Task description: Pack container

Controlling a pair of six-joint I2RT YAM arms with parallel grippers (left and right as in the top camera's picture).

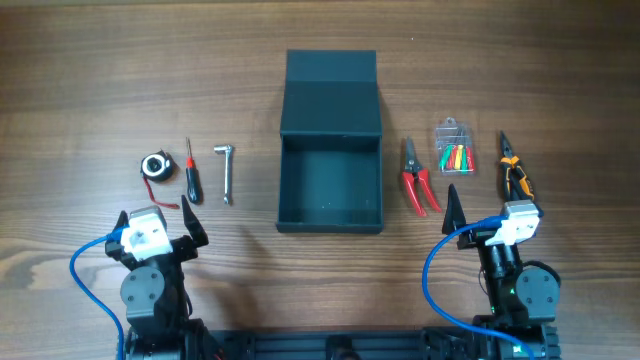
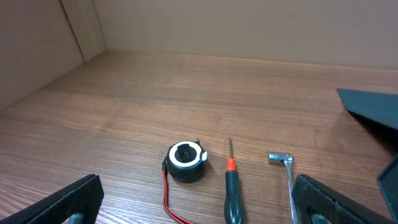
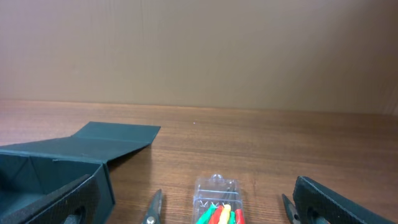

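Right now, L to R, everything placed vs the container (image 1: 330,185): it sits mid on the table (image 1: 80,70), open side up. Its hinged lid flap (image 1: 331,95) is folded back flat on the far side, away from the arms.

Well L of the container is a round black-and-white gadget (image 1: 155,166) w/ a red cord trailing toward the arm side. Closer in is a screwdriver (image 1: 190,172), black handle w/ orange collar, tip pointing to the far side. Closest on that side, near the container's L wall but apart from it, is a silver L-shaped wrench (image 1: 226,172). The three lie in a row, none touching.

The L gripper (image 1: 153,210) hovers L of the container on the near side, jaws spread wide, holding nothing. In the L wrist view its fingers (image 2: 68,202) frame the gadget, screwdriver and wrench head, so that row lies straight ahead of it. The wrench lies btwn it and the container's near L corner.

Just R of the container's R wall are red-handled cutters (image 1: 417,180). Further R is a clear packet (image 1: 454,148) w/ green, yellow and red pieces inside. Furthest R are pliers (image 1: 514,172) w/ orange-black grips.

The R gripper (image 1: 487,200) also gapes wide w/ nothing in it, R of the container on the near side. One finger tip sits just beside the cutters' handles. The other is hard to make out from above, near the pliers' handles; touching or not, can't tell.
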